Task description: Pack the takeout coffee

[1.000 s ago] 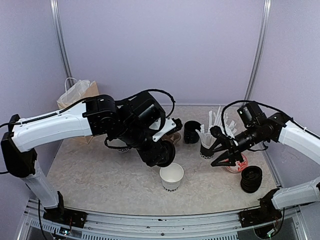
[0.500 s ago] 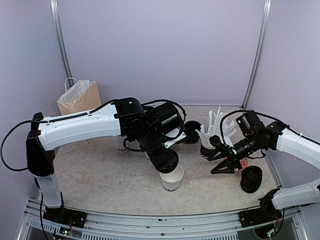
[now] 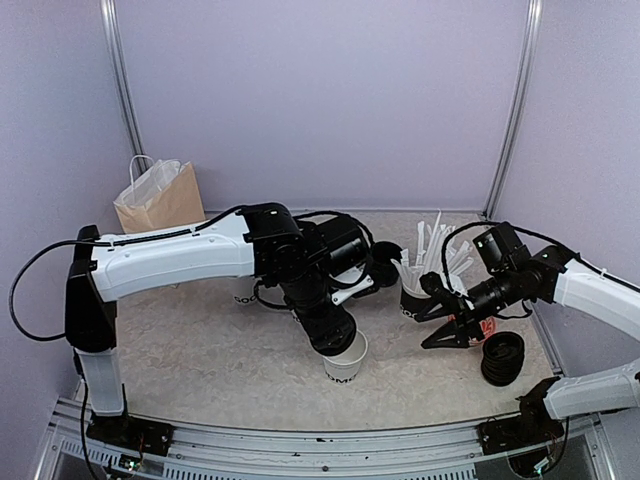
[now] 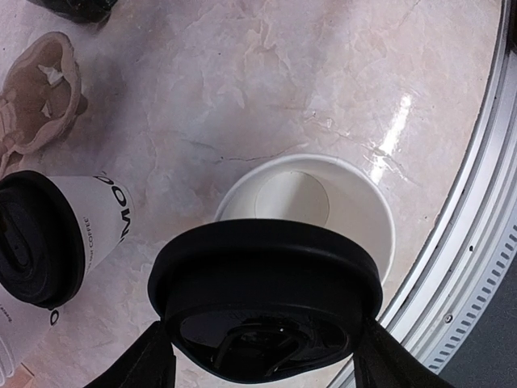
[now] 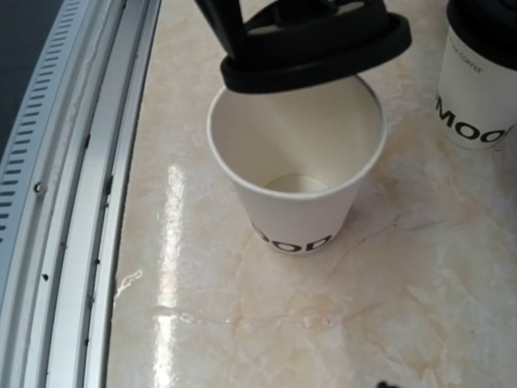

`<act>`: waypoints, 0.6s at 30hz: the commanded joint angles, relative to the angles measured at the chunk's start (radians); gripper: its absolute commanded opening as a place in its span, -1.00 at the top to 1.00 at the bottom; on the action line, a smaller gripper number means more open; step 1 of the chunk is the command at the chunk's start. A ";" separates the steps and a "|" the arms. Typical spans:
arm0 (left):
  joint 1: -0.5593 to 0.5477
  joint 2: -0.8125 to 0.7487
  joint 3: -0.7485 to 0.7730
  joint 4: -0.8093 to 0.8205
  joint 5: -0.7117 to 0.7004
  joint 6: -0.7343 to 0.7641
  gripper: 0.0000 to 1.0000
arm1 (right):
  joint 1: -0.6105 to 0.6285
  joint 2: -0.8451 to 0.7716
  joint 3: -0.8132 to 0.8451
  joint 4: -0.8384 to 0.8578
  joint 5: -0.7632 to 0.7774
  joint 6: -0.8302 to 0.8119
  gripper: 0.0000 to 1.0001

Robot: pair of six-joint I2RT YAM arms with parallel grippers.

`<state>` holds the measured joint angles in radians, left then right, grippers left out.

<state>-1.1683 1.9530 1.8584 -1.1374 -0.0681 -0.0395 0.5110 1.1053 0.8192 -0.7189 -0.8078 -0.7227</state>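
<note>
Wrist views look into the open paper cup [image 5: 295, 194], smooth, white and bare inside; from above, the left arm [image 3: 180, 262] hides most of it. It stands upright near the table's [image 3: 200, 350] front edge, mouth up. Left gripper [image 4: 266, 347] clamps a round, glossy black lid [image 4: 266, 291], held tilted over that mouth. A lidded cup [image 4: 48, 242] stands nearby. Right gripper [image 3: 432, 328] hangs spread and empty.

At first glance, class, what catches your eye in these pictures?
The left gripper holds a black lid over an open white cup near the front edge of the table. Right of it, the open right gripper hovers near a black cup of white sticks.
</note>
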 commanded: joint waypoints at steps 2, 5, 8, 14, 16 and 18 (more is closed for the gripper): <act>0.004 0.022 0.043 -0.003 0.040 0.005 -0.24 | 0.012 0.002 -0.011 0.010 -0.021 -0.014 -0.21; 0.004 0.026 0.049 0.000 0.051 0.008 -0.24 | 0.012 0.004 -0.012 0.010 -0.019 -0.014 -0.22; 0.004 0.031 0.055 0.002 0.054 0.010 -0.24 | 0.012 0.004 -0.012 0.010 -0.018 -0.014 -0.22; 0.003 0.051 0.058 0.002 0.063 0.012 -0.24 | 0.012 0.005 -0.013 0.008 -0.016 -0.013 -0.22; 0.004 0.056 0.058 0.002 0.063 0.013 -0.24 | 0.012 0.005 -0.012 0.008 -0.015 -0.014 -0.22; 0.004 0.058 0.060 0.003 0.063 0.014 -0.24 | 0.012 0.005 -0.014 0.008 -0.014 -0.014 -0.22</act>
<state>-1.1683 1.9926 1.8904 -1.1374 -0.0216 -0.0372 0.5110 1.1072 0.8188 -0.7185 -0.8085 -0.7322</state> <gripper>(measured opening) 0.696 0.611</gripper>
